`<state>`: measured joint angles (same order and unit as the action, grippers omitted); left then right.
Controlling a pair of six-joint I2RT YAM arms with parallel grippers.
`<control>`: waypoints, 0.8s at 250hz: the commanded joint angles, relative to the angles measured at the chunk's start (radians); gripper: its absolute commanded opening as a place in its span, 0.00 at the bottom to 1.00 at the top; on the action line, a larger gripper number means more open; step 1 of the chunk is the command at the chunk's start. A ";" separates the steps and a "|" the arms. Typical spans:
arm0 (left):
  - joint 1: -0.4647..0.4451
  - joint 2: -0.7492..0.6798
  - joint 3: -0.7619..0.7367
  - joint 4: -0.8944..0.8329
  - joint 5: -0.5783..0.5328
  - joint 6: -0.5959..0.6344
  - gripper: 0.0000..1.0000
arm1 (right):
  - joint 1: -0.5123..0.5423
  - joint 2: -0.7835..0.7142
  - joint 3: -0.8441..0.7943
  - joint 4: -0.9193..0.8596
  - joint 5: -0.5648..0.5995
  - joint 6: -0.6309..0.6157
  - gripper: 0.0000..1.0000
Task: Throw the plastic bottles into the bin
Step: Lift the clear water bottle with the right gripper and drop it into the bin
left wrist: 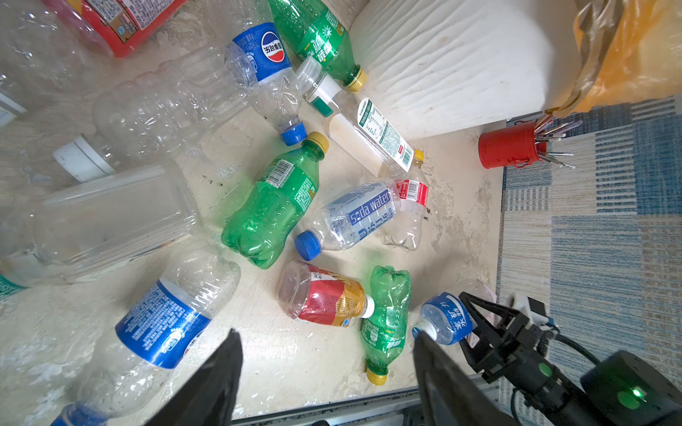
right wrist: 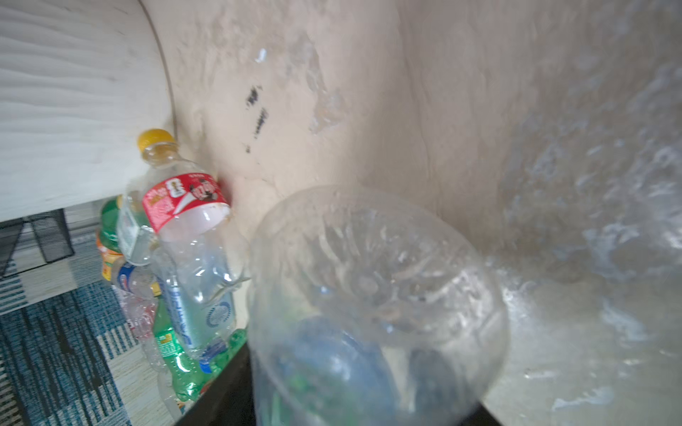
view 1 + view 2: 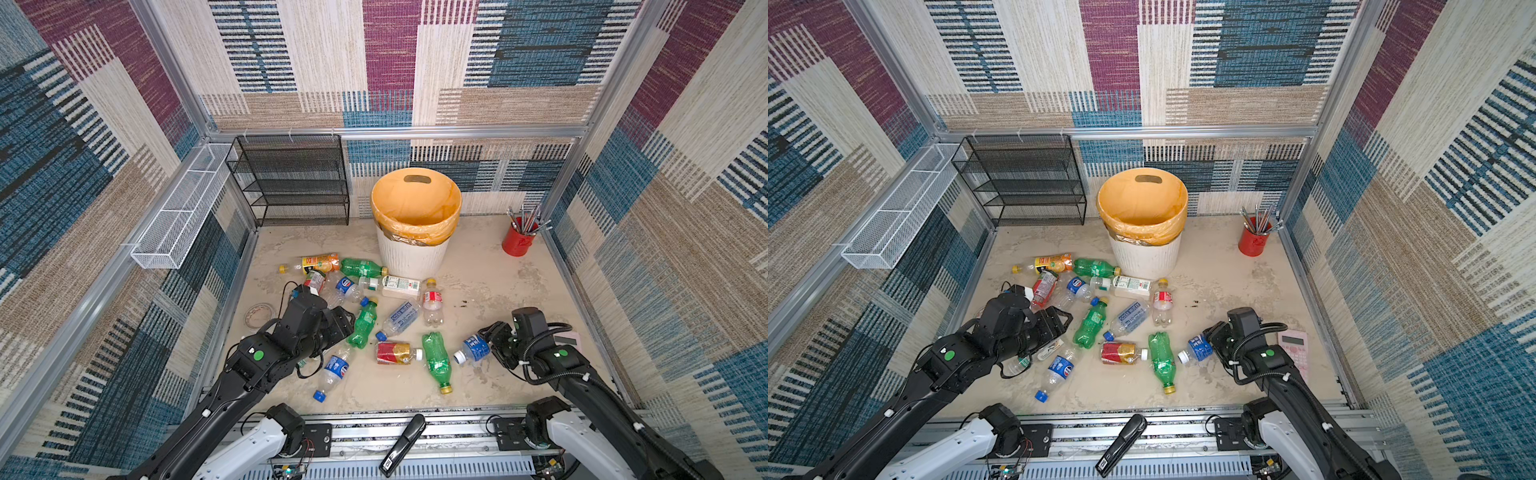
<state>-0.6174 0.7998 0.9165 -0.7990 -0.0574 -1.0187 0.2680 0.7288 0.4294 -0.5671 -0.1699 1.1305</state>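
Observation:
Several plastic bottles lie scattered on the beige floor in front of the white ribbed bin (image 3: 415,257) with its orange liner, among them a green bottle (image 3: 363,322) and a red-and-gold-labelled bottle (image 3: 395,353). My right gripper (image 3: 494,345) is shut on the base end of a clear blue-labelled bottle (image 3: 473,349), white cap pointing left. In the right wrist view that bottle (image 2: 369,295) fills the space between the jaws. My left gripper (image 1: 324,333) hangs open above the left side of the pile, nothing between its fingers; it also shows in both top views (image 3: 338,322) (image 3: 1059,322).
A black mesh rack (image 3: 291,183) stands at the back left and a white wire basket (image 3: 183,212) hangs on the left wall. A red pencil cup (image 3: 519,241) sits back right. A pink calculator (image 3: 1293,349) lies behind the right arm, a tape roll (image 3: 258,313) at the left.

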 commanded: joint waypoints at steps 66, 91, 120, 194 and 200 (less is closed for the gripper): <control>0.001 0.007 0.013 -0.002 -0.030 0.003 0.74 | -0.001 -0.334 0.074 0.168 0.167 -0.014 0.53; 0.001 0.012 0.013 -0.003 -0.027 0.005 0.74 | -0.001 -0.339 0.120 0.308 0.211 -0.144 0.51; 0.001 0.009 0.012 -0.007 -0.030 -0.003 0.74 | -0.001 -0.262 0.171 0.508 0.189 -0.263 0.49; 0.001 -0.004 0.037 -0.017 -0.049 -0.004 0.74 | -0.001 0.102 0.453 0.842 0.164 -0.427 0.48; 0.001 -0.006 0.038 -0.015 -0.051 -0.004 0.74 | -0.001 0.143 0.488 0.865 0.161 -0.438 0.48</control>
<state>-0.6174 0.8021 0.9375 -0.8009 -0.0818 -1.0187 0.2672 0.7521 0.8093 0.0689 -0.0010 0.7918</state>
